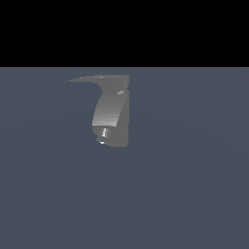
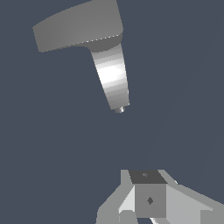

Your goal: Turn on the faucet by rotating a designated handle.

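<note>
Faucet (image 1: 113, 114) stands on the flat grey floor (image 1: 194, 185), its handle (image 1: 95, 78) jutting from the top toward the exterior view's left. End effector (image 2: 151, 199) hangs well apart from it, touching nothing. Whether its jaws are apart or together cannot be told.

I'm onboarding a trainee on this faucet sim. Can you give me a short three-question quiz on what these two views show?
1. True or false: in the exterior view the handle tapers to a point toward that view's left.
2. Multiple choice: in the exterior view, the bright spout tip sits (a) above the handle, (b) low on the faucet, (c) off the faucet.
3. Short answer: in the wrist view, is the gripper touching the faucet?

Key
1. True.
2. b.
3. No; it sits apart from the faucet, with bare floor between them.
</note>
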{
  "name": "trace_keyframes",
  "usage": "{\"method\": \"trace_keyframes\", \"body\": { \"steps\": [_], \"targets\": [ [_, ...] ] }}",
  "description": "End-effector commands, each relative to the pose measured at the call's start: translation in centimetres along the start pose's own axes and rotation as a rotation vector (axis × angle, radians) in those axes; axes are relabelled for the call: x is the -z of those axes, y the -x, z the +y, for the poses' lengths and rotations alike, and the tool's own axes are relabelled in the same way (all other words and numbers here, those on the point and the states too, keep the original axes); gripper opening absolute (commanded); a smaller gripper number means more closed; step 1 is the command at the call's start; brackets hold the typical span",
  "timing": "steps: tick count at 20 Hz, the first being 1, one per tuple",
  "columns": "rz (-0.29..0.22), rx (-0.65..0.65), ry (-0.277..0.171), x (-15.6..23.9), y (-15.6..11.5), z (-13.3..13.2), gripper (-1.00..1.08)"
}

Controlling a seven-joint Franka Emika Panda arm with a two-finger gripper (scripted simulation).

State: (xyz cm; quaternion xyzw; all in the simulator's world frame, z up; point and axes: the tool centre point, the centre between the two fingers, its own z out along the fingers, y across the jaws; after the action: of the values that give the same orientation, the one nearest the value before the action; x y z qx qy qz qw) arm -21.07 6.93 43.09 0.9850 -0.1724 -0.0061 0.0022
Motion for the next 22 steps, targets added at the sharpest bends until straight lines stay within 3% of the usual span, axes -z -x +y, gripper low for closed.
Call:
{"method": "trace_keyframes", "body": {
  "steps": [1,22],
  "targets": [
    [0.0,-0.052,-0.001,-0.7,-0.3,-1.3,-1.0],
    [-0.003,-0.474,-0.012,-6.0,-5.7,-10.6,-1.0]
  ]
}}
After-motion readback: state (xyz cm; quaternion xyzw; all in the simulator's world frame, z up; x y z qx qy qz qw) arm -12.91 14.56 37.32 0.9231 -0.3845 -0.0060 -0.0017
